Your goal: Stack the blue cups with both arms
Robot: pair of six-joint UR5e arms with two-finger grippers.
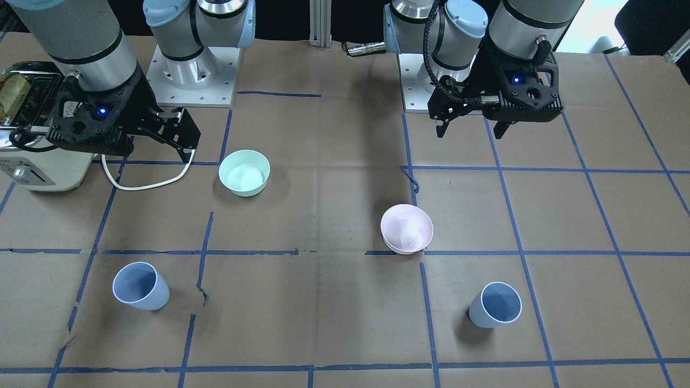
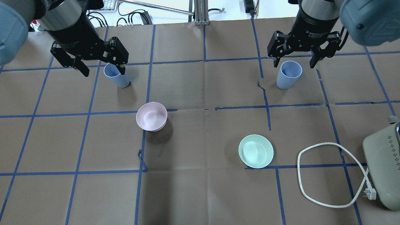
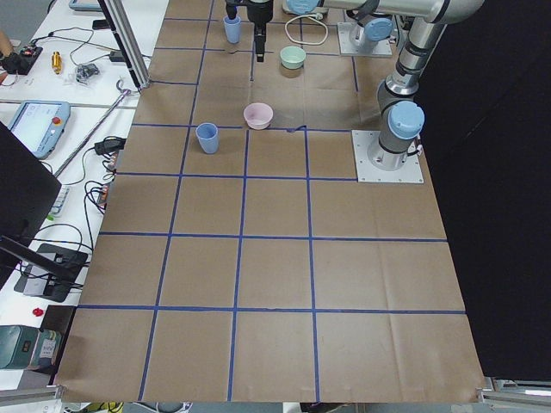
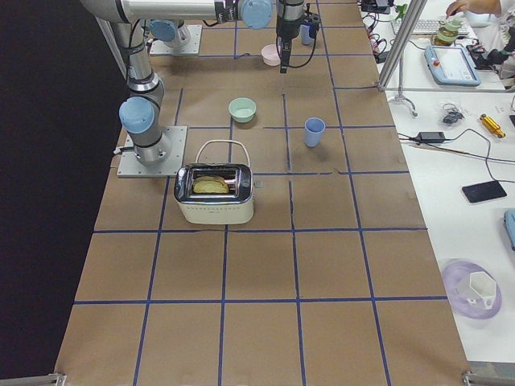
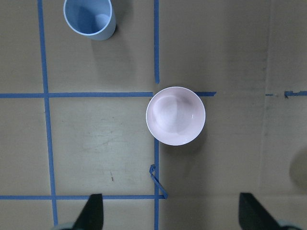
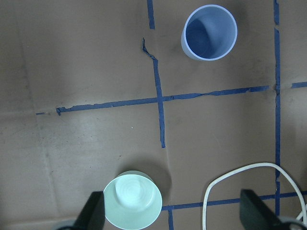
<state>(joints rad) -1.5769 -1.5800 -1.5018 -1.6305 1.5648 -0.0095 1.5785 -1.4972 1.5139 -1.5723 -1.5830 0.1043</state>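
Observation:
Two pale blue cups stand upright and apart on the brown table. One cup (image 2: 116, 76) is on my left side; it also shows in the front view (image 1: 496, 304) and the left wrist view (image 5: 89, 18). The other cup (image 2: 289, 75) is on my right side; it also shows in the front view (image 1: 141, 285) and the right wrist view (image 6: 209, 32). My left gripper (image 2: 103, 69) hangs open and empty high above the table, short of its cup. My right gripper (image 2: 294, 64) is also open, empty and high, short of its cup.
A pale pink bowl (image 2: 151, 116) sits left of centre and a mint-green bowl (image 2: 256, 151) right of centre. A cream toaster (image 4: 213, 193) with its looped white cable (image 2: 328, 175) stands at my near right. Blue tape lines grid the table.

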